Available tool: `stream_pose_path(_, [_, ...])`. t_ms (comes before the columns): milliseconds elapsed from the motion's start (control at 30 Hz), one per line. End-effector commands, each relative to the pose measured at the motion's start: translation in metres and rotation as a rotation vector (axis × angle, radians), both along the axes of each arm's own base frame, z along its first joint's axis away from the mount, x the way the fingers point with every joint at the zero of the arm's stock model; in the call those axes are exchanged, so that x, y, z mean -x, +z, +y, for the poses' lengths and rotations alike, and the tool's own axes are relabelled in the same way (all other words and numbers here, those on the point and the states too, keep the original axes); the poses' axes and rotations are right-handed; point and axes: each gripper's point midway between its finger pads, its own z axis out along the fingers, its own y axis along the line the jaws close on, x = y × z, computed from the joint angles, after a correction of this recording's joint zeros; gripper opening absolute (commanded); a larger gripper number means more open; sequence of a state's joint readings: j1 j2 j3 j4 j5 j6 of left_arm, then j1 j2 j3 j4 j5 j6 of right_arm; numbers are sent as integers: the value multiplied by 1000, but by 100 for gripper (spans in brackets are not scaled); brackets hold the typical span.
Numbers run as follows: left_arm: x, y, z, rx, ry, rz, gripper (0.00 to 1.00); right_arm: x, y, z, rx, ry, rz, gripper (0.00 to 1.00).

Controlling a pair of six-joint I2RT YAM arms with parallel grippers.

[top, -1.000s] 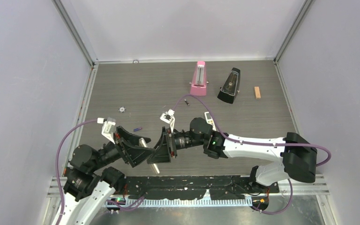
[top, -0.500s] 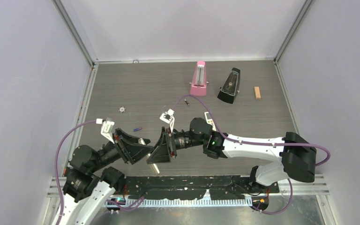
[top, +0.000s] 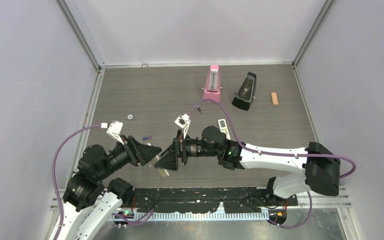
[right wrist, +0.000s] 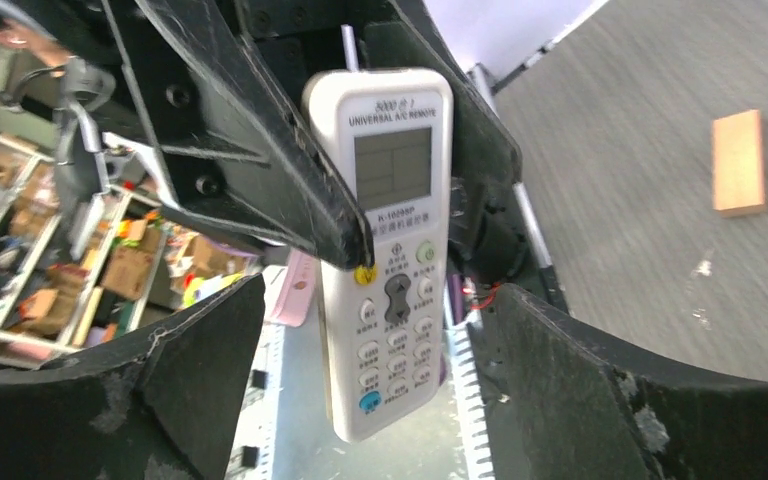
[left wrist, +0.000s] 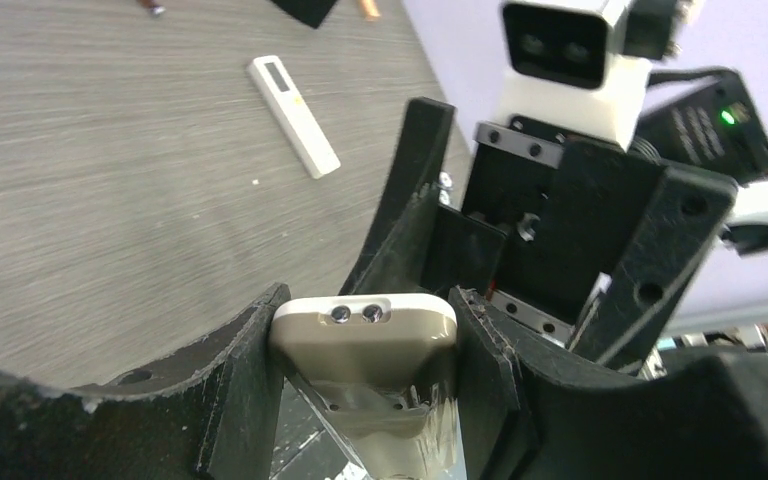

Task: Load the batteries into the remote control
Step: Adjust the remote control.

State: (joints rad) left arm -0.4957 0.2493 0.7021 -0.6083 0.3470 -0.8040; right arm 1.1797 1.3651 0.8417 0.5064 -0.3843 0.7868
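White remote control (left wrist: 293, 115), slim and long, small grey display (left wrist: 276, 76)

The broad remote (right wrist: 385, 250) sits between my left gripper (top: 155, 154) and right gripper (top: 166, 161). Back-right of the right gripper lies the slim remote (top: 223, 128); farther back, two metronomes (top: 211, 84), a block (top: 274, 98) to their right. A battery (top: 146, 137), I think, lies behind the left gripper.

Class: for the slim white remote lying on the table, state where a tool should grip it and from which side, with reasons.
Probably best: grip the slim white remote at mid-length, across its narrow width, coming straight down from above. It lies flat on the table, so its long side edges are the graspable parallel faces.
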Motion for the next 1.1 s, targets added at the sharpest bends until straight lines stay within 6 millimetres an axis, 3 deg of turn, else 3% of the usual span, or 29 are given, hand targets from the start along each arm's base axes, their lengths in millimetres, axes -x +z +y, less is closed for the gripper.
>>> stream_pose_path(0, [-18,-3,17,-57,148,65,0,-11,21,2,1,-125,-112,92])
stream_pose_path(100, [-24,-8,20,-70,190,110,0,-15,3,3,137,-206,-206,91])
stream_pose_path(267, [-28,-13,22,-81,219,149,0,-13,3,12,222,-329,-338,82])
stream_pose_path(600, [-27,-15,24,-67,235,172,0,-12,-25,35,354,-388,-372,64])
stream_pose_path(733, [-26,-15,24,-68,232,174,0,-15,-29,38,355,-423,-350,49])
stream_pose_path(867, [-24,-15,21,-68,209,174,0,-13,-29,39,339,-419,-321,22])
stream_pose_path(900, [-24,-14,20,-69,200,171,0,-12,-28,38,334,-416,-318,19])
stream_pose_path(933, [-22,-14,18,-70,185,167,7,-10,-26,38,328,-404,-315,13])
stream_pose_path(1033, [-17,-7,15,-67,141,117,50,-6,-20,32,299,-367,-312,7])
stream_pose_path(1067, [-14,-3,15,-61,127,89,60,0,-13,30,272,-324,-309,6])
